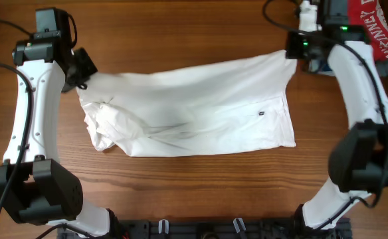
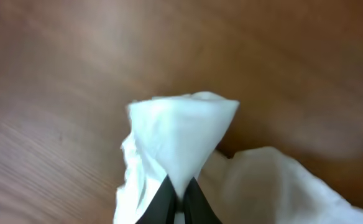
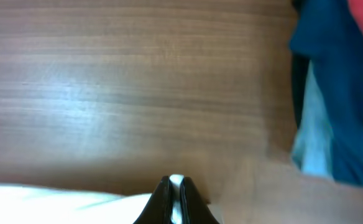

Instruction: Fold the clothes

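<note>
The left gripper (image 2: 180, 200) is clamped on a peaked pinch of white cloth, its dark fingers (image 2: 163, 202) pressed together with the fabric fanning up from between them; the right gripper (image 3: 176, 198) is likewise closed, its tips meeting on the edge of the same white fabric at the bottom of its wrist view. Seen from overhead, the T-shirt (image 1: 194, 109) lies spread across the middle of the table, its corner at ten o'clock held by the left arm and its corner at two o'clock by the right, with a bunched, crumpled mass at nine o'clock. I judge the thin cloth could slip from either small pinch if the arms pull apart too hard, and the bunched side may drag into the fold as a lump. The table (image 1: 181, 40) is bare brown wood with visible grain. At two o'clock, beyond the right arm, sit a blue garment (image 3: 337, 93) and a red garment (image 1: 380, 30) with white lettering.
</note>
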`<state>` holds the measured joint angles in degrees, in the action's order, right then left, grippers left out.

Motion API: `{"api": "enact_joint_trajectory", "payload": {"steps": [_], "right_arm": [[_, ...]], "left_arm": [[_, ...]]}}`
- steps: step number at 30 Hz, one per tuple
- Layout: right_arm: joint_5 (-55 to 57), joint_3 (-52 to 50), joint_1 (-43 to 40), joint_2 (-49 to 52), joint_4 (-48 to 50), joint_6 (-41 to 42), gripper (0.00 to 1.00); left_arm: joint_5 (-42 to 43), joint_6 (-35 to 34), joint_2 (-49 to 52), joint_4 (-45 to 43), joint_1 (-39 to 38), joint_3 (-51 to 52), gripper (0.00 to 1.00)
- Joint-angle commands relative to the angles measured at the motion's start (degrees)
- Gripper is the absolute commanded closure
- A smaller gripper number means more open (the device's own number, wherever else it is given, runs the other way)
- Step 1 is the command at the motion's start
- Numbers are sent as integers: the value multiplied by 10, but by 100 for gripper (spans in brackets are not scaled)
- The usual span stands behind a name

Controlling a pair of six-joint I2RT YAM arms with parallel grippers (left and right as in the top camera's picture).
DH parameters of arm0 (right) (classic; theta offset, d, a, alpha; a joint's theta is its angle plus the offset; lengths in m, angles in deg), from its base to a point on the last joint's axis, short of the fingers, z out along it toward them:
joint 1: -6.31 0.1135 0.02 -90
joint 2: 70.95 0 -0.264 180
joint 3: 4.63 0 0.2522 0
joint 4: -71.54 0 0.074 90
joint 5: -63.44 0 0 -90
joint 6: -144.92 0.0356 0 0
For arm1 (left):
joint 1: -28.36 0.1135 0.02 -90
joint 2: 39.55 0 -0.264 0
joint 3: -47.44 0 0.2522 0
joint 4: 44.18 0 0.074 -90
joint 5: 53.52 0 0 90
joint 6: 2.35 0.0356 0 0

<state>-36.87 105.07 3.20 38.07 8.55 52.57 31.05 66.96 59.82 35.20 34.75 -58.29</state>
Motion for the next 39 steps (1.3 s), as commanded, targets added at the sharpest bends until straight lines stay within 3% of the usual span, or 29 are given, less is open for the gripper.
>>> {"api": "enact_joint_trajectory", "payload": {"steps": [1, 12, 22, 24, 25, 26, 28, 29, 33, 39], "right_arm": [[-33, 4, -4, -2, -61, 9, 96], [-26, -14, -4, -2, -188, 9, 96], [4, -94, -15, 0, -188, 26, 96], [4, -102, -23, 0, -188, 25, 94], [4, -104, -26, 0, -188, 25, 91], [4, -106, -29, 0, -188, 25, 77], [4, -111, -37, 0, -183, 26, 58], [4, -113, -41, 1, -179, 28, 51], [1, -113, -56, 7, -170, 29, 41], [-3, -113, -59, 14, -167, 23, 35]], "left_arm": [[19, -8, 0, 53, 3, -9, 96], [53, -25, 3, 129, 3, 64, 96], [62, -25, 3, 137, 3, 167, 96], [58, -25, 3, 137, 3, 171, 72], [56, -25, 3, 137, 3, 171, 67], [53, -25, 3, 135, 3, 171, 55], [34, -25, 3, 133, 3, 171, 0], [17, -25, 3, 133, 3, 171, 0], [-22, -25, 3, 117, 7, 171, 0], [-17, -38, 3, 57, 33, 171, 0]]}}
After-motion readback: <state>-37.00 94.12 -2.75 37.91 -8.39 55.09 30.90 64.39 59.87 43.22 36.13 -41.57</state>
